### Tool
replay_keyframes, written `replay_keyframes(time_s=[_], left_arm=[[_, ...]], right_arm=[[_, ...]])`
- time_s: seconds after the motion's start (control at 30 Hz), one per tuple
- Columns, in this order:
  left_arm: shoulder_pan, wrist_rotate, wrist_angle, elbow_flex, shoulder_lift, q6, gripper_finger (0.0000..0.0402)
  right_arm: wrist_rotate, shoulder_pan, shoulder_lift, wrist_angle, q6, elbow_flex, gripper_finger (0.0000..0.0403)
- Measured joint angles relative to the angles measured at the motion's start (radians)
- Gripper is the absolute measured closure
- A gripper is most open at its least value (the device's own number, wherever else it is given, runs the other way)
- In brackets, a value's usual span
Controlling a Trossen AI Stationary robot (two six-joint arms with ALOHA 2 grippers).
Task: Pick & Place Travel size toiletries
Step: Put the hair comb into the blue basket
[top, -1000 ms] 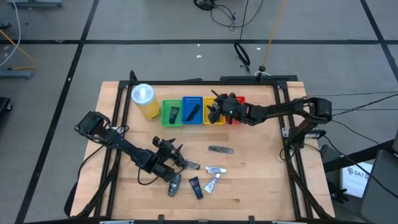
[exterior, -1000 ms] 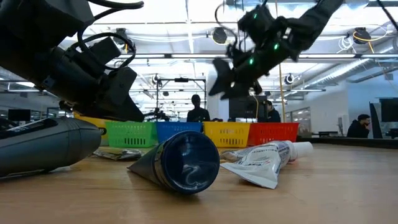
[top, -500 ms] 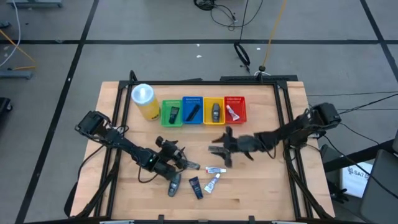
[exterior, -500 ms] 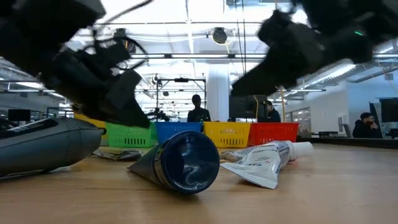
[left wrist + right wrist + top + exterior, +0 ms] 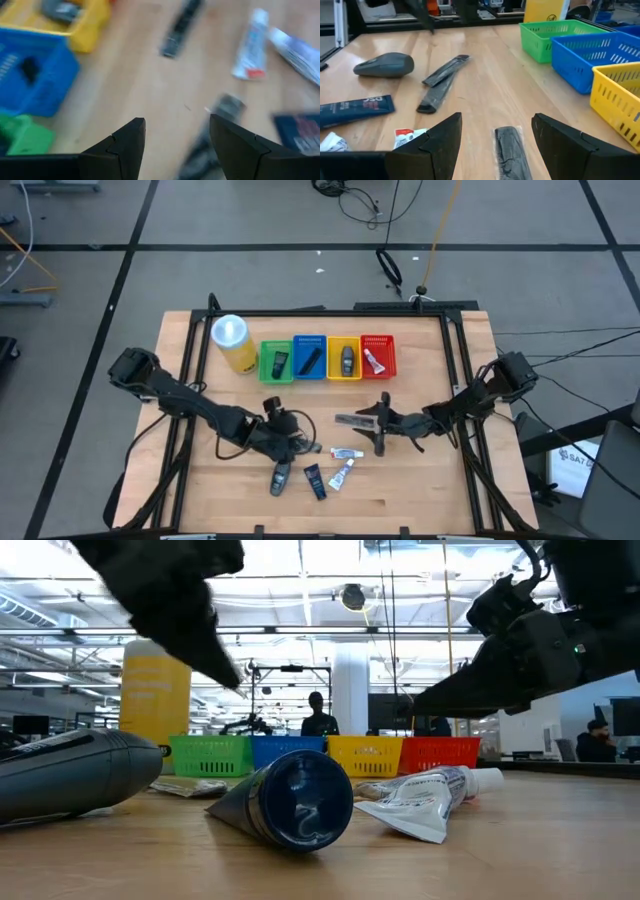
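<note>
Toiletries [image 5: 316, 478] near table's [image 5: 420, 500] front edge

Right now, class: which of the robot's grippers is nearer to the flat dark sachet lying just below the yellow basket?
The right. The right gripper is open just beside the sachet, which lies between its fingers in the wrist view. The left gripper is farther off, over the other dark sachets.

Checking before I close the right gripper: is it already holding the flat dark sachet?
No. In the right wrist view the flat dark sachet lies on the table between the right gripper's open fingers, not yet grasped.
</note>
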Motion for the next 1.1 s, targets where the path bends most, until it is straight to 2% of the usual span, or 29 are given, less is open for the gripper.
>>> replay_keyframes(time_s=[0.1, 0.23, 0.4, 0.5, 0.6, 0.67, 0.87, 1.1], left_arm=[[0.002, 0.113, -0.009, -0.021, 0.001, 0.036, 0.0183], [0.034, 0.222, 0.061, -0.077, 0.028, 0.085, 0.0183], [0.077, 0.309, 0.412, -0.179, 0.071, 0.215, 0.0183], [0.103, 0.358, 0.519, -0.202, 0.111, 0.246, 0.0183], [0.109, 0.411, 0.506, -0.194, 0.115, 0.26, 0.0179], [0.102, 0.428, 0.435, -0.194, 0.102, 0.274, 0.0175], [0.059, 0.397, 0.265, -0.194, 0.095, 0.334, 0.0172], [0.058, 0.364, 0.257, -0.209, 0.098, 0.323, 0.0172]], right_arm=[[0.0, 0.0, 0.001, 0.0, -0.001, 0.0, 0.0167], [0.002, 0.0, 0.001, 0.0, -0.003, 0.0, 0.0167], [0.002, -0.015, 0.001, -0.001, 0.001, 0.0, 0.0167], [0.001, -0.021, 0.001, -0.009, 0.01, 0.0, 0.0167], [-0.001, -0.028, 0.001, -0.014, 0.012, 0.0, 0.0167], [-0.001, -0.032, 0.001, -0.017, 0.013, 0.0, 0.0167], [-0.001, -0.034, 0.001, -0.024, 0.014, 0.001, 0.0167], [0.0, -0.034, 0.001, -0.023, 0.02, 0.001, 0.0167]])
